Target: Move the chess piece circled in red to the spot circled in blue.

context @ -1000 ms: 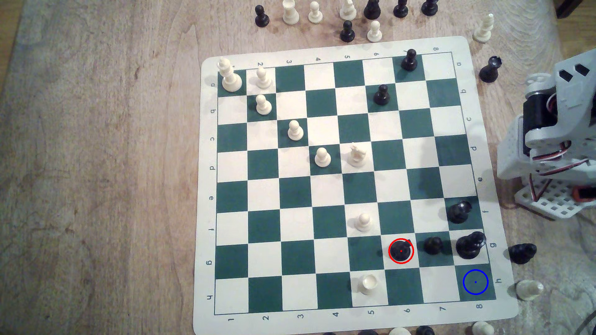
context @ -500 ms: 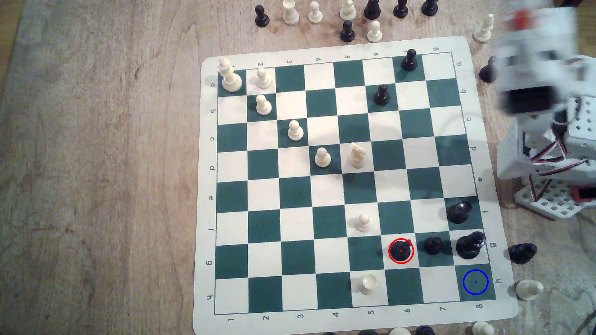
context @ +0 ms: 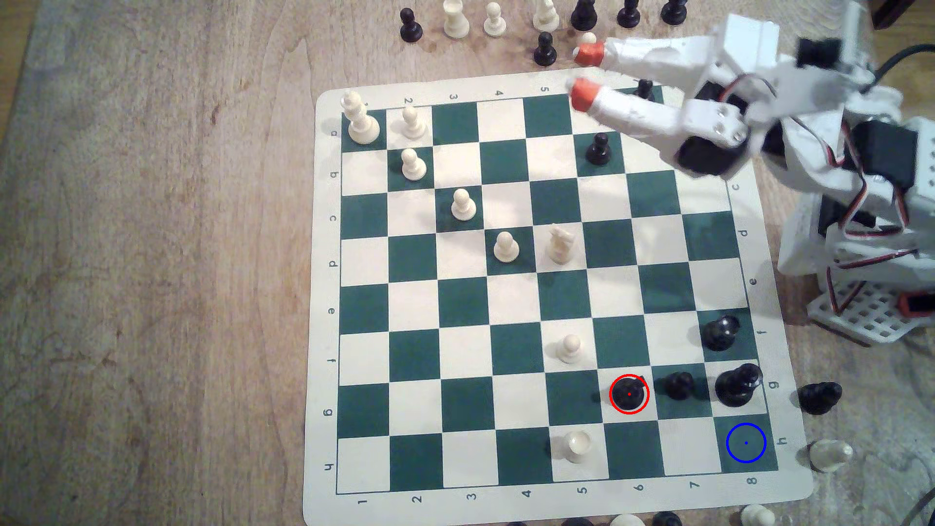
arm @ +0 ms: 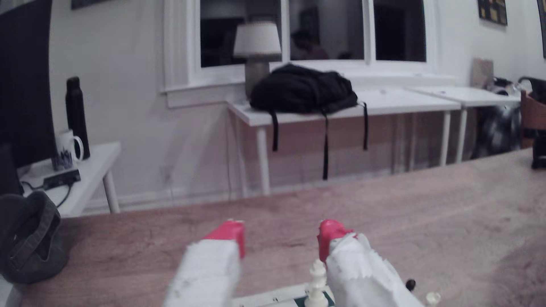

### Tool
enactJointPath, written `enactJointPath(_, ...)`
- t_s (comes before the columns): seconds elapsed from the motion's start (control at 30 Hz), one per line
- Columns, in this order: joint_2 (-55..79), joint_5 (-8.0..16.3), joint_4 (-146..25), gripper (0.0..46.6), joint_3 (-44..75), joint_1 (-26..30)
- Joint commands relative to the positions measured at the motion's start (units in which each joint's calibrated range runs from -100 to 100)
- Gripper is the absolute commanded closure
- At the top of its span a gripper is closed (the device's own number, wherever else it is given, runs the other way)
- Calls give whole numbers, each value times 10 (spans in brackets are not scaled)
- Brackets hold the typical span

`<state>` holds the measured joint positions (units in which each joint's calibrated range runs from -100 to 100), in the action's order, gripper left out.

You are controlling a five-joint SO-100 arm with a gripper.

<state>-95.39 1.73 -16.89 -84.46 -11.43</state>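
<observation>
Hovering spread hand [context: 582, 73] — empty, chess piece [context: 629, 394] far off, wrist view adds backpack [arm: 304, 90]

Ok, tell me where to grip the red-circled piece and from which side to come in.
Probably from straight above, with the jaws closing on the narrow stem above the wide base. The chess piece stands upright on g6. A black pawn sits one square to the exterior view's right, so closing across the other axis looks safer. The gripper is open, far up the board.

The mat [context: 324, 303] holds eight white pieces [context: 463, 205] and six black pieces [context: 598, 149]. There is one hand [context: 582, 73], and it has two orange fingertips [context: 589, 53].
</observation>
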Motion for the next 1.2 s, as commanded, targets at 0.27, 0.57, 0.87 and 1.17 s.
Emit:
enactJointPath(0.27, 97, -23, -444, 209, 318, 101)
enactJointPath(0.57, 179, -5, -617, 262, 359, 272)
enactJointPath(0.87, 266, 14, -629, 276, 334, 346)
enactJointPath(1.17, 356, 21, -529, 308, 289, 387)
